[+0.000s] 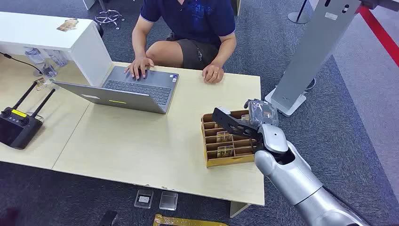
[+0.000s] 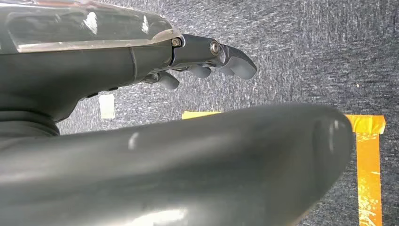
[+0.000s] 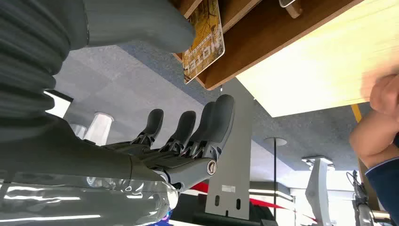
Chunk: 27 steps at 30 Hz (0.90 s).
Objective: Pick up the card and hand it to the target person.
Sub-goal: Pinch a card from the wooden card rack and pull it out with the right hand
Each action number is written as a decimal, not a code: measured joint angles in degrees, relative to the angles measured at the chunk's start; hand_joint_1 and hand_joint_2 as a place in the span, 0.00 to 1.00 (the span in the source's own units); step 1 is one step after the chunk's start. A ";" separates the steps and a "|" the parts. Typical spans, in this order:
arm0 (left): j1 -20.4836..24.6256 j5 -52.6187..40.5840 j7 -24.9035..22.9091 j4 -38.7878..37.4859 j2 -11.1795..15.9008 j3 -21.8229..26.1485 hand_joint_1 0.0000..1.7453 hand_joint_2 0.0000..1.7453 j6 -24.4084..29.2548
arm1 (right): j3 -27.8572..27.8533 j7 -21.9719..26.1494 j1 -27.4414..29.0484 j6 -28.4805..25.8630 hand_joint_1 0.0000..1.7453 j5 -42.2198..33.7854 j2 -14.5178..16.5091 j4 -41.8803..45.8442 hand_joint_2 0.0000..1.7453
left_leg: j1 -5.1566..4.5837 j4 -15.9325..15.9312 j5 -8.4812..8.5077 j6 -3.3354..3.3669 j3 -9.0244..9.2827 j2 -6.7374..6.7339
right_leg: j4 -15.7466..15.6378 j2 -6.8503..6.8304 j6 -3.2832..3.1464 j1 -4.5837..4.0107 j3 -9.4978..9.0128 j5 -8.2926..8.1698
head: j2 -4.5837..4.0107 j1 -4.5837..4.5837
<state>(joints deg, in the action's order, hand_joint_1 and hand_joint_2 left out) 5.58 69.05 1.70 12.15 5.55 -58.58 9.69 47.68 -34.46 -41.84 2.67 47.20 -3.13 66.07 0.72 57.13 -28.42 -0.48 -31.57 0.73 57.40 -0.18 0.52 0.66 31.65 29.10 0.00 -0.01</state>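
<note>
A brown cardboard box (image 1: 212, 163) with several slots stands near the table's right edge, and cards (image 1: 225, 137) stand upright in it. My right hand (image 1: 248, 120) hovers over the box's far right corner, thumb stretched out above the slots, holding nothing. In the right wrist view its fingers (image 3: 188, 136) are straight and apart from the thumb (image 3: 141, 23), with a yellow printed card (image 3: 204, 42) in the box just past the thumb. The person (image 1: 193, 23) sits across the table, one hand on a laptop. My left hand (image 2: 211, 59) hangs over the carpet, holding nothing.
An open grey laptop (image 1: 136, 89) lies at the table's far side in front of the person. A black remote controller (image 1: 16, 127) sits at the left. A white cabinet (image 1: 47, 33) stands far left, a grey stand (image 1: 310, 52) right of the table (image 1: 141, 146).
</note>
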 joint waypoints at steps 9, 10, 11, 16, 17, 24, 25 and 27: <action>0.00 0.26 -0.01 0.00 0.00 0.00 0.00 0.00 0.10 | 0.34 0.28 -0.02 -0.32 0.44 -0.01 0.13 -0.14 1.00 | 0.00 0.00 0.00 0.00 0.00 0.00 | 0.00 0.00 0.00 0.00 0.00 0.00 | 0.00 0.02; 0.00 0.26 -0.05 0.00 0.00 0.00 0.00 0.00 0.12 | 0.37 0.29 -0.03 -0.33 0.44 -0.02 0.13 -0.21 1.00 | 0.00 0.00 0.00 0.00 0.00 0.00 | 0.00 0.00 0.00 0.00 0.00 0.00 | 0.00 0.03; 0.00 0.26 -0.09 0.00 0.00 0.00 0.00 0.00 0.13 | 0.38 0.30 -0.02 -0.34 0.44 -0.03 0.13 -0.31 1.00 | 0.00 0.00 0.00 0.00 0.00 0.00 | 0.00 0.00 0.00 0.00 0.00 0.00 | 0.00 0.03; 0.00 0.42 -0.48 0.00 0.00 0.00 0.00 0.00 0.35 | 0.38 0.65 -0.01 -0.39 0.44 -0.28 0.14 -0.93 1.00 | 0.00 0.00 0.00 0.00 0.00 0.00 | 0.00 0.00 0.00 0.00 0.00 0.00 | 0.00 0.01; 0.00 0.50 -0.53 0.00 0.00 0.00 0.00 0.00 0.44 | 0.38 0.80 0.00 -0.43 0.44 -0.33 0.14 -1.08 1.00 | 0.00 0.00 0.00 0.00 0.00 0.00 | 0.00 0.00 0.00 0.00 0.00 0.00 | 0.00 0.01; 0.00 0.71 -0.69 0.00 0.00 0.00 0.00 0.00 0.79 | 0.40 1.42 0.01 -0.72 0.45 -0.50 0.25 -2.40 1.00 | 0.00 0.00 0.00 0.00 0.00 0.00 | 0.00 0.00 0.00 0.00 0.00 0.00 | 0.00 0.01; 0.00 0.72 -0.74 0.00 0.00 0.00 0.00 0.00 0.80 | 0.40 1.47 0.02 -0.74 0.45 -0.52 0.29 -2.61 1.00 | 0.00 0.00 0.00 0.00 0.00 0.00 | 0.00 0.00 0.00 0.00 0.00 0.00 | 0.00 0.02; 0.00 0.72 -0.82 0.00 0.00 0.00 0.00 0.00 0.84 | 0.40 1.51 0.03 -0.78 0.45 -0.56 0.36 -2.95 1.00 | 0.00 0.00 0.00 0.00 0.00 0.00 | 0.00 0.00 0.00 0.00 0.00 0.00 | 0.00 0.02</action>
<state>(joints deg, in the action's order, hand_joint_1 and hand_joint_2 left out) 5.58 69.77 0.89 12.15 5.55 -58.58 10.53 48.09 -32.94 -41.81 1.89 46.64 -2.77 63.12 0.72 57.13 -28.42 -0.48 -31.56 0.73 57.40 -0.18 0.52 0.66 31.66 29.10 0.00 0.01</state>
